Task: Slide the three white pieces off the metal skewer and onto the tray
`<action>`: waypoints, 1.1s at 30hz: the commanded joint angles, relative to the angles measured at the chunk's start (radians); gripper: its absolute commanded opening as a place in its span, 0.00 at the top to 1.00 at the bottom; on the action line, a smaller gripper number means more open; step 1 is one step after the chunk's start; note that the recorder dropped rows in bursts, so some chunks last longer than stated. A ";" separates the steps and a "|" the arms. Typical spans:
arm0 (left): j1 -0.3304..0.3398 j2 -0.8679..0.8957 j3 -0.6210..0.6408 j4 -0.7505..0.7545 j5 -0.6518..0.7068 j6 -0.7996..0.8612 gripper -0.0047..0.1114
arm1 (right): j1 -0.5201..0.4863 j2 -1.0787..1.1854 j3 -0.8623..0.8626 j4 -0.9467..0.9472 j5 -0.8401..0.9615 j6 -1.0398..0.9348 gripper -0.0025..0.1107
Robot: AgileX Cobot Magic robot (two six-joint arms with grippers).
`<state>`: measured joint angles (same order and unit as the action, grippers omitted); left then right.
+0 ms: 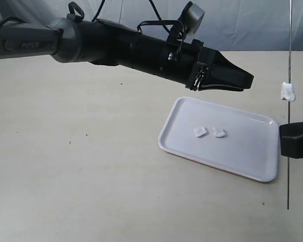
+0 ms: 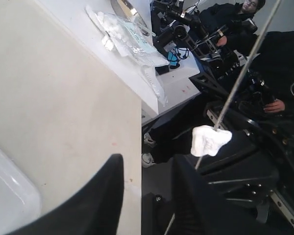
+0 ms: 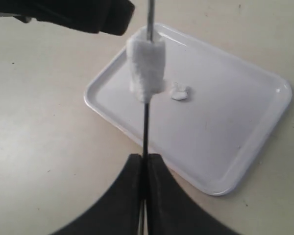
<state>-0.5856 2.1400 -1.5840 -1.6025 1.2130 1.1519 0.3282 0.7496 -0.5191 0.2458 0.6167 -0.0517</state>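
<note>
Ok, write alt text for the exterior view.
An upright skewer at the right edge carries one white piece, the right gripper clamping it lower down. Two more pieces lie on the tray, and the left gripper points toward the skewer.

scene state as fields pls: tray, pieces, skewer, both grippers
tray: flat on table, holds two white pieces
skewer: upright, one white piece threaded on it
right gripper: jaws shut on skewer, below the threaded piece
left gripper: jaws open, empty, close to the threaded piece
pieces left to slide off: one
</note>
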 commanded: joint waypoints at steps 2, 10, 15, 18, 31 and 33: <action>-0.016 -0.032 0.002 -0.009 0.008 0.012 0.68 | -0.002 0.006 -0.005 -0.011 -0.024 0.022 0.98; -0.075 -0.034 0.002 0.012 0.008 0.015 0.64 | -0.002 0.126 -0.005 -0.059 -0.046 0.023 0.98; -0.073 -0.034 0.002 0.041 0.008 0.013 0.60 | -0.002 0.126 -0.005 -0.040 -0.043 0.016 0.98; -0.075 -0.034 0.002 0.028 0.008 0.020 0.60 | 0.000 0.126 -0.005 0.030 -0.055 -0.023 0.98; -0.013 -0.034 0.002 0.048 0.008 0.027 0.60 | 0.000 0.078 -0.036 0.197 -0.006 -0.177 0.98; -0.017 -0.034 0.002 0.027 0.008 0.029 0.60 | 0.000 0.091 -0.036 0.197 -0.002 -0.177 0.98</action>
<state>-0.5993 2.1175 -1.5840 -1.5423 1.2108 1.1812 0.3282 0.8313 -0.5491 0.4448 0.6112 -0.2184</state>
